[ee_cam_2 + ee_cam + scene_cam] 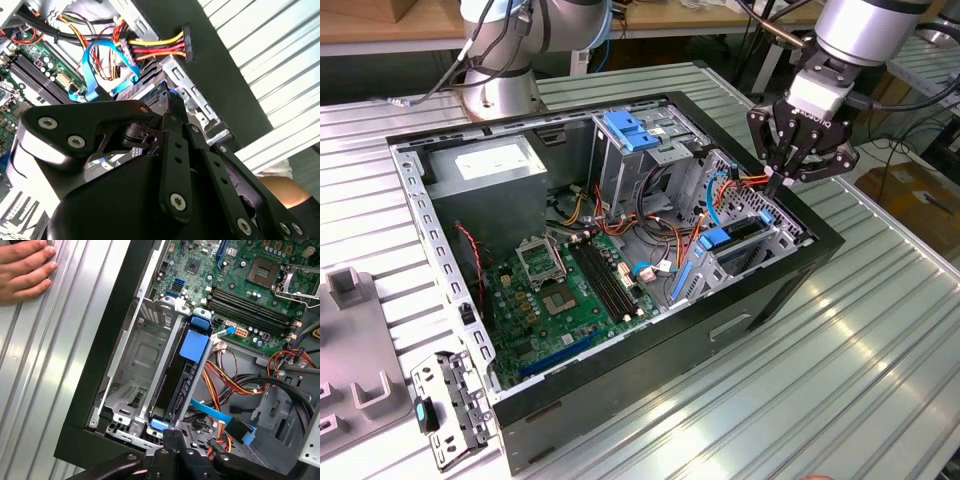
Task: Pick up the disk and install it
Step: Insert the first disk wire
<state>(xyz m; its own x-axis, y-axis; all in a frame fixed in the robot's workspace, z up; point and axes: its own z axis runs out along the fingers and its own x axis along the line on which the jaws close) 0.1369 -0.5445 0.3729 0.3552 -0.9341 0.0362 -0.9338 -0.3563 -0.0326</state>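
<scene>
Tool (pixel 171 434) closed, empty | wrist pointing down | at end of disk (pixel 194 346) in bay (pixel 142 355)

A robotics lab: open black metal computer case (pixel 650 385) on a ribbed aluminium table (pixel 880 340), a silver robot arm base (pixel 500 95) beyond the case.

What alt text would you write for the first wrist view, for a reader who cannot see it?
A disk with blue side rails stands on edge in the drive cage of an open computer case, the shut gripper at its end. A green circuit board lies beyond; a hand rests on the table.
</scene>
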